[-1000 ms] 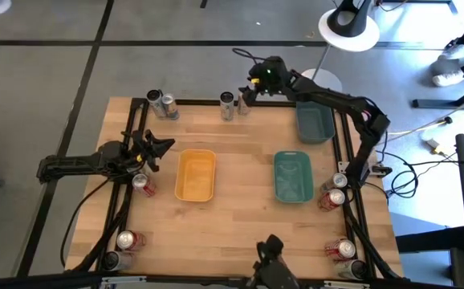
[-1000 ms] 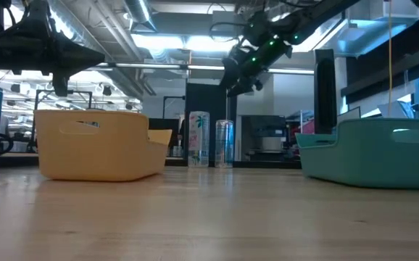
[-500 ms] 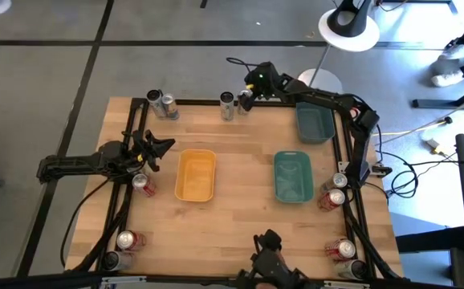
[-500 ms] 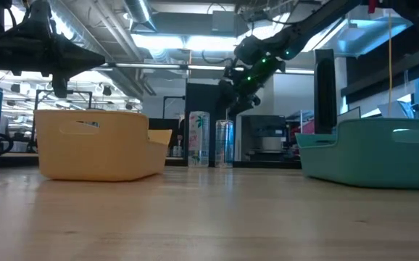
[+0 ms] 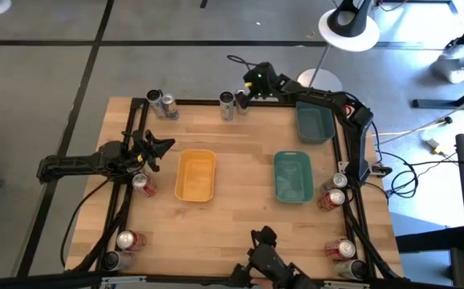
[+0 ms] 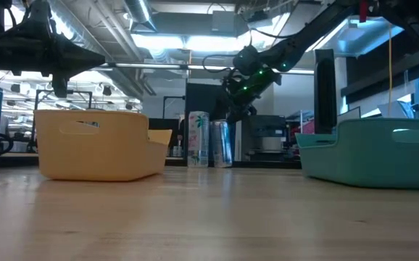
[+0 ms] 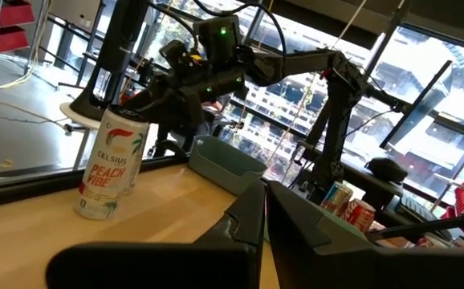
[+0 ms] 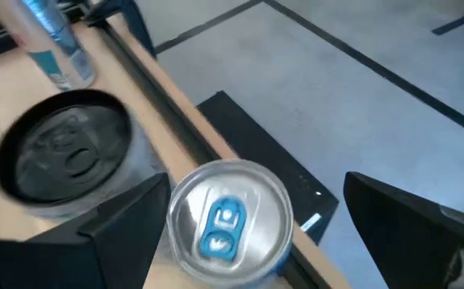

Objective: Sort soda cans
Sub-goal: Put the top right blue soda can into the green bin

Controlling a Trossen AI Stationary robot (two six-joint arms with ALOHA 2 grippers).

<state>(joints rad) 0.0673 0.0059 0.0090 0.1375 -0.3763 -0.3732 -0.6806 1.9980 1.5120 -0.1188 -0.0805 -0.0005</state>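
Note:
Two soda cans stand at the table's far edge: a white one (image 6: 197,139) and a silver-blue one (image 6: 221,143) with a blue tab (image 8: 228,217). My right gripper (image 5: 244,95) is open and slants down over the silver-blue can, one finger (image 8: 128,221) on each side of its top. A dark-topped can (image 8: 63,156) stands beside it. My left gripper (image 5: 153,148) waits shut at the table's left side, above a red can (image 5: 142,185). My right gripper has its fingers on either side of the silver-blue can's top rim (image 8: 176,201), coming slanting down from the far right. One finger is close against the rim; I cannot tell whether it touches. The can stands on the table.
A yellow tray (image 5: 195,175), a teal tray (image 5: 293,177) and a dark tray (image 5: 314,122) lie on the table. More cans stand at the far left corner (image 5: 161,104), near left (image 5: 124,241), right edge (image 5: 334,193) and near right (image 5: 344,250).
My right gripper has come down and slightly toward the table's left, onto the silver-blue can at the far edge, so that its fingers now straddle the can's top.

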